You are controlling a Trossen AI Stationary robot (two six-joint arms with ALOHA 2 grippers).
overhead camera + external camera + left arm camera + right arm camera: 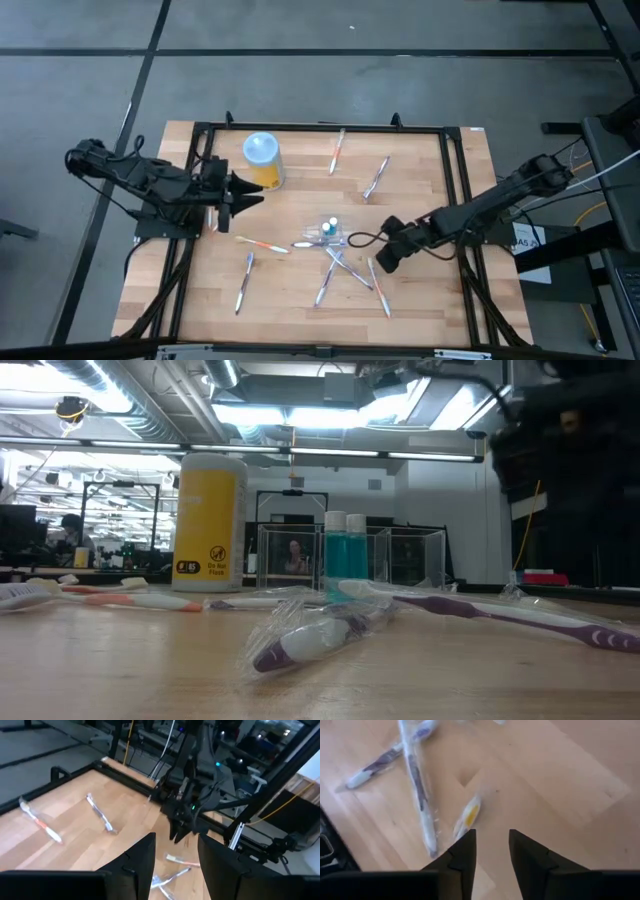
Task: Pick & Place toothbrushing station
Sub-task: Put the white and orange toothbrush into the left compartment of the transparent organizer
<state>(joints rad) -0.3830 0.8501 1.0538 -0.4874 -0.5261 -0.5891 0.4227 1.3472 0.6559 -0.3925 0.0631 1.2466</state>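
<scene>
While the left arm waits at the left edge of the desk (420, 300), its left end effector (250, 196) hangs with fingers spread apart and nothing between them, just below a yellow bottle (262, 160) with a pale blue lid in the upper left part of the high view. From the right side the right arm reaches in, and the right end effector (378, 262) sits low over the wood, right of center. Its 2 dark fingers (465, 852) stand apart with bare wood showing in the gap; they hold nothing. A wrapped toothbrush with a yellow patch (468, 816) lies just ahead of one fingertip in the right wrist view, and whether the tip touches the wrapper cannot be told.

Near the center of the high view a small clear holder (329, 233) lies with blue-green pieces inside; in the low view these show as 2 white-capped teal bottles (346, 550) in front of a clear box. Below the holder several purple and white toothbrushes (345, 268) cross each other in a loose pile. An orange toothbrush (262, 244) lies left of the holder, another brush (244, 282) lies in the lower left, and 2 more, one orange (337, 152) and one purple (376, 177), lie apart near the upper middle of the desk.
</scene>
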